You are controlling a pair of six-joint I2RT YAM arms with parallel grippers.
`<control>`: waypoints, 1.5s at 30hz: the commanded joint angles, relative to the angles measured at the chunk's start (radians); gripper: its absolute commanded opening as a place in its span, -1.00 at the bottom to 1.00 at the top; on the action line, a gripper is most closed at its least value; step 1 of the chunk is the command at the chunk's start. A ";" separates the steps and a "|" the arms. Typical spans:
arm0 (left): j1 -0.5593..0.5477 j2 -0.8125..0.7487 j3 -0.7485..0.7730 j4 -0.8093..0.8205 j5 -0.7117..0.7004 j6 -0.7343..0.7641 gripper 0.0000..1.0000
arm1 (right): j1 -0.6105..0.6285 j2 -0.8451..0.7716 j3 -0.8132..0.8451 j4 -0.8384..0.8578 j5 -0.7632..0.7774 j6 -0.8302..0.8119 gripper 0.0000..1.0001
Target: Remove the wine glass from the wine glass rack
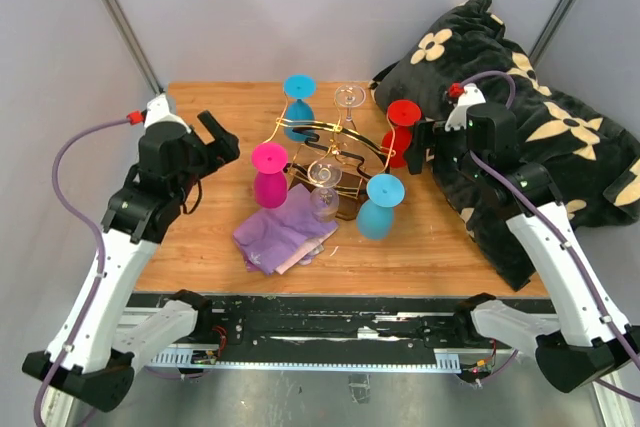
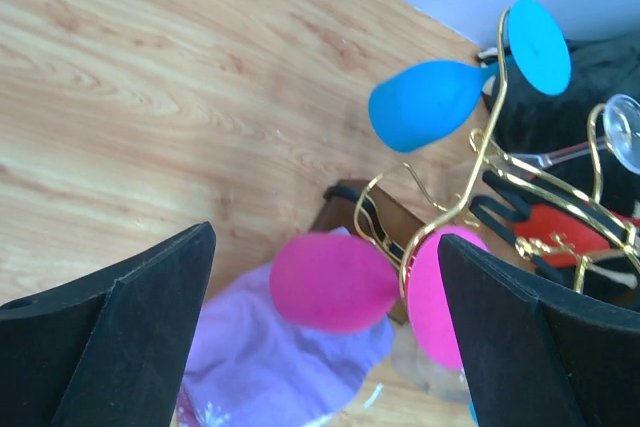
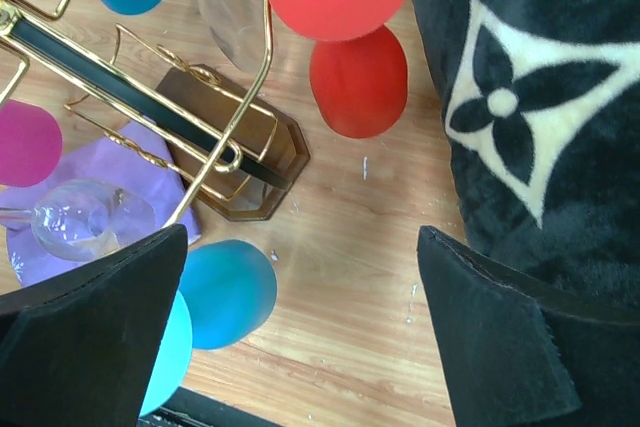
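Gold wire and a dark wooden base make up the wine glass rack [image 1: 325, 155], which stands at the middle of the wooden surface [image 1: 420, 252]. Glasses hang from its arms foot-up: a blue wine glass [image 1: 298, 109] at eleven o'clock of the rack, a pink wine glass [image 1: 269, 179] at nine, a red wine glass [image 1: 402, 133] at two, and a turquoise wine glass [image 1: 380, 207] at five. A clear wine glass [image 1: 349, 98] sits at twelve and a second clear glass [image 1: 324, 187] near six. Whether the turquoise one hangs or rests on the wood is hard to tell from above. A purple cloth [image 1: 280, 237] lies at seven o'clock, tucked partly under the rack. The left gripper [image 1: 222, 142] hovers at nine o'clock, just beside the pink glass, its jaws spread wide and holding nothing. The right gripper [image 1: 425, 152] hovers at three o'clock, close to the red glass, jaws likewise spread and empty. A black blanket with cream flowers [image 1: 545, 122] lies heaped over the surface's three o'clock edge.
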 commanded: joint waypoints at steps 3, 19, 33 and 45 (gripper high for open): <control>-0.004 0.143 0.047 -0.003 -0.043 0.094 0.99 | -0.016 -0.064 -0.018 -0.116 0.091 0.014 0.97; -0.042 -0.081 -0.486 -0.049 0.242 -0.156 0.99 | -0.016 -0.175 -0.112 -0.075 0.120 0.022 0.96; -0.187 0.155 -0.612 0.195 0.226 -0.271 0.99 | -0.016 -0.190 -0.169 -0.043 0.097 0.019 0.97; 0.037 0.188 -0.735 0.187 0.265 -0.323 0.99 | -0.016 -0.233 -0.200 -0.022 0.131 -0.008 0.97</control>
